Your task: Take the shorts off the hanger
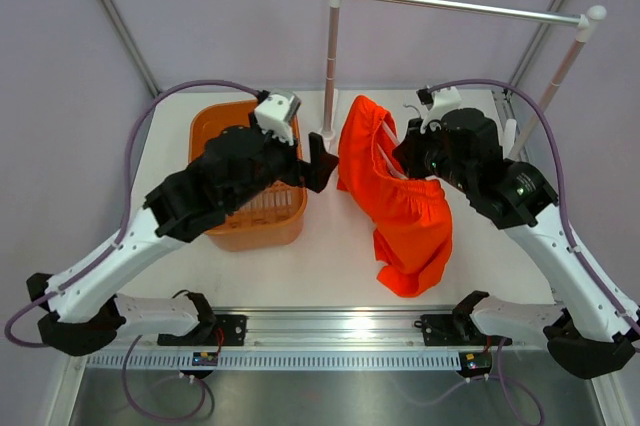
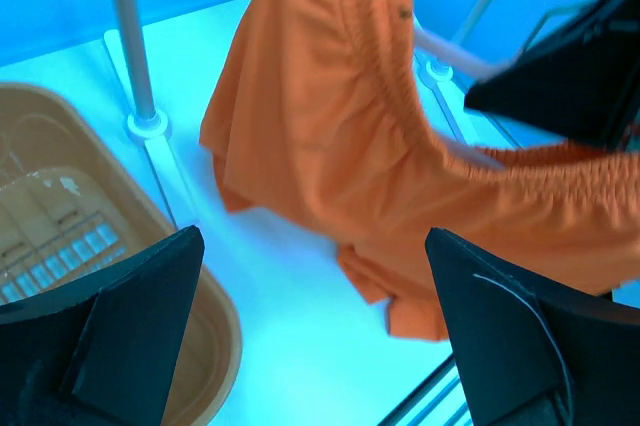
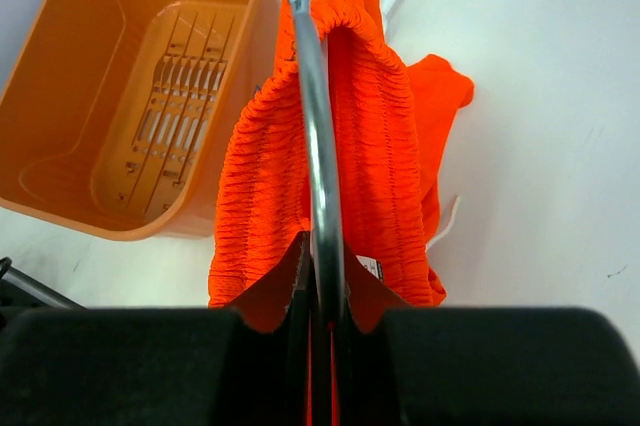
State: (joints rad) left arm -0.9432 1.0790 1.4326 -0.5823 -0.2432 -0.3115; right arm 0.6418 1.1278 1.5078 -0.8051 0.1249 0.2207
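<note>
Shorts drape just beyond right gripper (clamped on hanger).

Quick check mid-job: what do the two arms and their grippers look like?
Left arm and right arm: white lower links, black upper links, purple cables trailing to the bases. Left gripper and right gripper: black wedge-shaped fingers, a white camera block beside each.

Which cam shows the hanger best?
Right wrist: the hanger runs up mid-frame, clamped by the right fingers, shorts waistband stretched around it. Top external shows only thin pale slivers inside the shorts; left wrist a short stub past the fabric.
</note>
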